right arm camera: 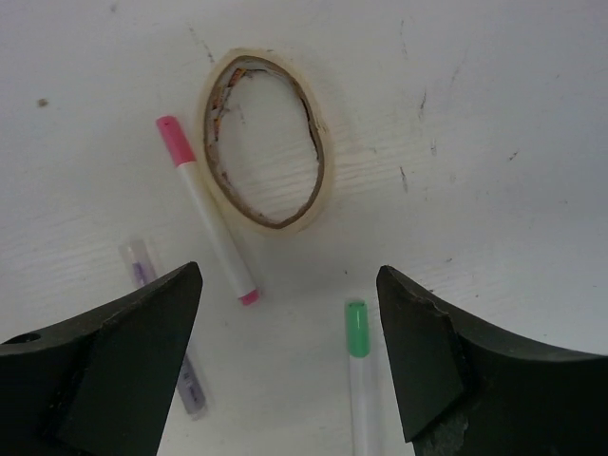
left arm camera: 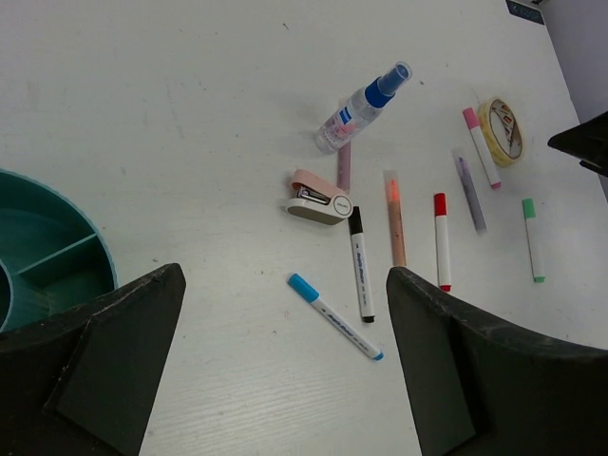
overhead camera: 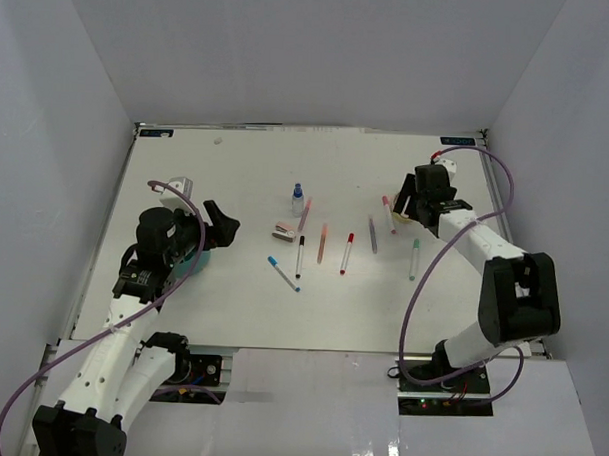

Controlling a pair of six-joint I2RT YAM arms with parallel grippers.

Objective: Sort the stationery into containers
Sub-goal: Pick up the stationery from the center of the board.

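**Hovering over the ring with open fingers**

Close to the arms, on the left, sits the teal cup [left arm camera: 103, 255]. It has little walls inside that split it into parts. The left end effector [left arm camera: 285, 275] hangs beside it, wide open, with nothing in it. The cup is cut off at the edge of the left wrist view, so I cannot tell how many parts it has.

In the middle of the table [overhead camera: 247, 166] lie the pens, all flat and apart from each other: a blue pen [left arm camera: 332, 319], a black pen [left arm camera: 360, 267], an orange pen [left arm camera: 394, 220] and a red pen [left arm camera: 441, 243]. Just past them are a pink block [left arm camera: 318, 199] and a bottle [left arm camera: 361, 104] standing upright.

Farther off, on the right, the right end effector [right arm camera: 287, 285] hangs over the ring [right arm camera: 275, 224]. Its fingers are open and hold nothing. The ring lies flat on the table, just ahead of the gap between the fingers. A pink pen [right arm camera: 209, 224] touches the ring or lies just beside its left side. The pen slants, and its near tip pokes into the gap. A green pen [right arm camera: 357, 380] points straight at the camera. A purple pen [right arm camera: 142, 271] is partly hidden behind the left finger.

The right arm is much nearer to the ring, but the cup is far across the table. I think the ring or the pink pen comes next. I cannot tell which.
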